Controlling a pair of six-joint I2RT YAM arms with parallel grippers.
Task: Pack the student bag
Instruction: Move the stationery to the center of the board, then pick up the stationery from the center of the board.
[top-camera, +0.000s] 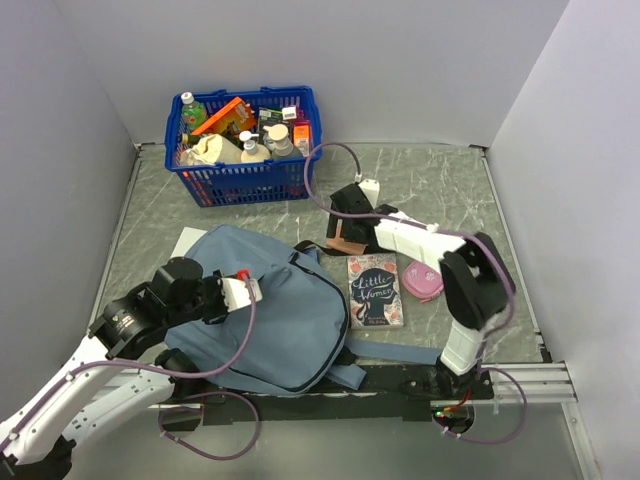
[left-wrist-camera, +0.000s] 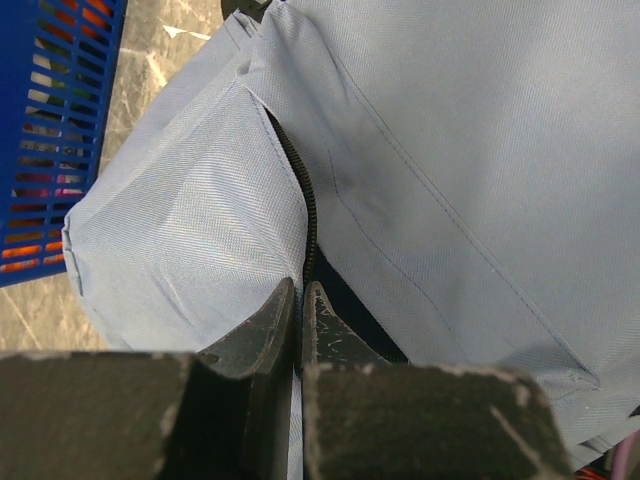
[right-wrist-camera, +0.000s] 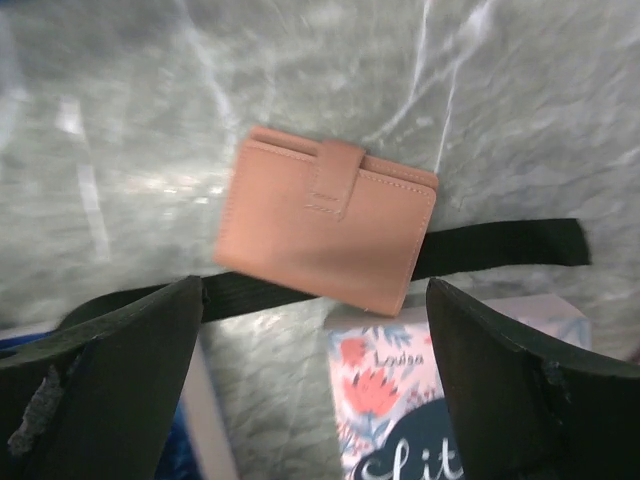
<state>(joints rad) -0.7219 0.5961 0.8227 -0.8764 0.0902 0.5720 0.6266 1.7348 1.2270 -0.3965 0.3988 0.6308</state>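
Table (top-camera: 440, 190), marbled grey-green. Student bag (top-camera: 270, 310) lies flat at near-left, by the left arm's base, blue strap trailing right along the near edge. Blue basket (top-camera: 245, 180) of bottles and packs sits at the far edge, close behind the bag.

Book (top-camera: 375, 290) lies just right of the bag, pink pencil case (top-camera: 423, 281) beside it.

Left gripper (top-camera: 250, 290) is over the bag's top face. Only the left wrist view shows the detail: fingers (left-wrist-camera: 275, 320) pinched to a slit on the dark zipper line (left-wrist-camera: 305, 200), where the fabric gapes. The bag's fabric is clamped.

Right gripper (right-wrist-camera: 315, 300) is spread wide and holds nothing. The top view hides what's under it. The right wrist view shows a tan snap wallet (right-wrist-camera: 330, 230) lying across a black strap (right-wrist-camera: 500, 245), with the book's corner nearer the camera.
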